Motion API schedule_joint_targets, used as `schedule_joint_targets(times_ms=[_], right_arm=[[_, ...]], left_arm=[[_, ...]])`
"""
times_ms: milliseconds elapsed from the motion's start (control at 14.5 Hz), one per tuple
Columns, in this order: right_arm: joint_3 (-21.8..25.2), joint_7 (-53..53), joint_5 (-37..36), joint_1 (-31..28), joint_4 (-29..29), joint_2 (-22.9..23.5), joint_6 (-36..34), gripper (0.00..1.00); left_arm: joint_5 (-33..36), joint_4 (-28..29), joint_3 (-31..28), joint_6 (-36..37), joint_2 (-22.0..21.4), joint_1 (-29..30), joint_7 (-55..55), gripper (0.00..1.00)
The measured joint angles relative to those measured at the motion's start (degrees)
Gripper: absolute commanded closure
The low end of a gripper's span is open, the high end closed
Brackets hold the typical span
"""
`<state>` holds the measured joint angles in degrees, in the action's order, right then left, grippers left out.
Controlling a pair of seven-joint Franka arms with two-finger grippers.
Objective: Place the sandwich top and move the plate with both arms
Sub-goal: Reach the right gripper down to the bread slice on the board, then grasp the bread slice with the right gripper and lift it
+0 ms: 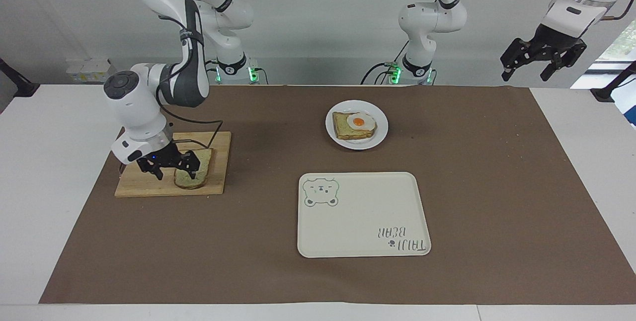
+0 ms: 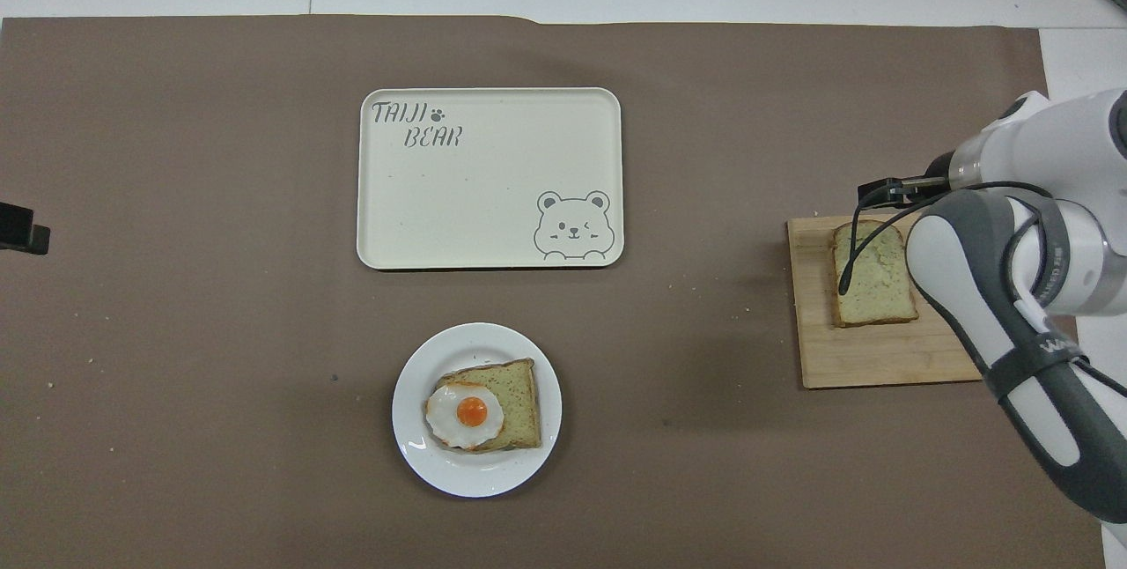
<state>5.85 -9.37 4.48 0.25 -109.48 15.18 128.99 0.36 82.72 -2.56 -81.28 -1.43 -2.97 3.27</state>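
Note:
The sandwich top (image 1: 202,166) (image 2: 880,287), a pale speckled bread slice, lies flat on a wooden cutting board (image 1: 144,184) toward the right arm's end of the table. My right gripper (image 1: 174,174) is open and still high above the board, near the slice. One finger is over the bread and the other over the board; it touches neither. The white plate (image 1: 380,137) (image 2: 414,450) sits near the robots at mid-table. It carries a toasted slice with a fried egg (image 1: 358,123). My left gripper (image 1: 526,70) waits open, high above the left arm's end of the table.
A cream rectangular tray (image 1: 362,216) (image 2: 489,190) with a bear drawing lies farther from the robots than the plate. A brown mat (image 1: 497,187) covers most of the table. The right arm's elbow hides part of the cutting board (image 2: 880,358) in the overhead view.

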Motion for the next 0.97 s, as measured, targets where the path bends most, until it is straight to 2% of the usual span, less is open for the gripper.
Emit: schedule_joint_targets(times_ms=[346, 761, 830, 969], right_arm=[[0.1, -10.2, 11.2, -3.6, -3.1, 2.5, 2.6, 0.00], [0.1, -10.9, 12.4, -3.9, -5.9, 2.7, 3.1, 0.00], [0.1, -10.9, 12.4, -3.9, -6.0, 2.6, 3.2, 0.16], [0.1, -11.2, 12.4, -4.1, -6.0, 2.5, 3.2, 0.79]], left_arm=[[0.0, 0.0, 0.0, 0.0, 0.0, 0.0, 0.0, 0.00], [0.0, 0.0, 0.0, 0.0, 0.0, 0.0, 0.0, 0.00], [0.0, 0.0, 0.0, 0.0, 0.0, 0.0, 0.0, 0.00], [0.0, 0.0, 0.0, 0.2, 0.0, 0.0, 0.0, 0.00]])
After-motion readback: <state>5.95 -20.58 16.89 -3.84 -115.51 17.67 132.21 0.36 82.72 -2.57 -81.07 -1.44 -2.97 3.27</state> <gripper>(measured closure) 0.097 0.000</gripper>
